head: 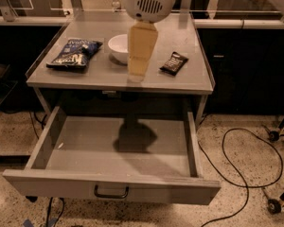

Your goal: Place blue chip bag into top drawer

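The bag [75, 54] lies flat at the tabletop's [99, 77] 9 o'clock side, just beside the bowl [116, 49]. The drawer [85, 151] below stands pulled open, nothing in it. The claw [137, 74] hangs over mid-tabletop at the bowl's 3 o'clock, holding nothing; apart or together, I cannot tell. A dark packet [174, 63] lies at the claw's 3 o'clock.

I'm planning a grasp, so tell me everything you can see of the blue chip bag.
The chip bag is crinkly dark blue foil with white lettering and pale patches. It lies flat, slightly angled, on the table's left side, just left of the bowl. Nothing holds it; the gripper hangs over the table's middle, to its right.
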Tool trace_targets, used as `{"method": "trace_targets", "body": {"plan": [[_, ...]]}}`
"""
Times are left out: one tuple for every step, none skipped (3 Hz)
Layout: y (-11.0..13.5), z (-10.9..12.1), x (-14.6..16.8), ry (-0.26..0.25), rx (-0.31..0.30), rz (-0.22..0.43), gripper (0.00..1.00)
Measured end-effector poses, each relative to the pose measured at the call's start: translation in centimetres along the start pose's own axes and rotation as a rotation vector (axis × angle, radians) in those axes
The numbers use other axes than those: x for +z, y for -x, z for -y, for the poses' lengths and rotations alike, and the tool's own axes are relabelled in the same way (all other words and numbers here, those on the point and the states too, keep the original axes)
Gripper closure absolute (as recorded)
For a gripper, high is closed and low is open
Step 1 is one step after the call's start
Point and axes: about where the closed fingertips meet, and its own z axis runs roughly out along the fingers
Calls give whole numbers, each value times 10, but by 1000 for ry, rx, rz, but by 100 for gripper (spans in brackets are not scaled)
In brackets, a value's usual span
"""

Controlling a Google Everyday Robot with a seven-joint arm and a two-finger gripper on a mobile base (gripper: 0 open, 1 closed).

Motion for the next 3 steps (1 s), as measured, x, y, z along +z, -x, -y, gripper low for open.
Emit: {"method": "trace_targets", "body": {"plan": [[2, 2, 5, -19, 29, -41, 0], [2, 25, 29, -12, 47, -110, 0], [24, 78, 83, 53, 15, -175, 0]]}}
